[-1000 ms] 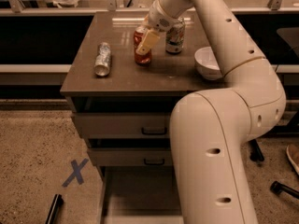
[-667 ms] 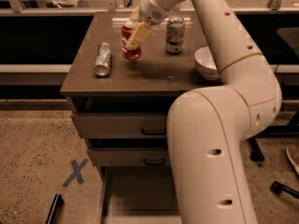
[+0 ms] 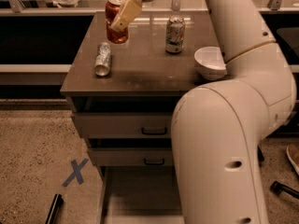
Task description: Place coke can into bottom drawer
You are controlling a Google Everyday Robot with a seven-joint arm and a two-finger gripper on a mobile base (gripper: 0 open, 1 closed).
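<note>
I logged the white arm as the largest item in view; it filled the right side and reached up and over to the far left, where the fingers were. Below and to the right of the fingers stood the cabinet, its flat brown top facing the camera. The bottom drawer was pulled out at floor level, well below the fingers and a little to their right, with its flat floor showing. Between that drawer and the fingers sat the top drawer and the middle drawer, each with a black handle. A white bowl rested on the cabinet top, well to the right of the fingers and lower in the frame, partly covered by the arm. The gripper hung over the far left corner of the cabinet top. Its fingers were clamped on the coke can, one tan pad lying across the front of the can. The coke can was tilted, silver top uppermost, and appeared lifted clear of the cabinet top, well above the bottom drawer. A pale can stood upright to the right of the fingers, apart from them. A silver can lay on its side just below the fingers, on the left part of the top. A blue X mark lay on the floor, far below the fingers.
</note>
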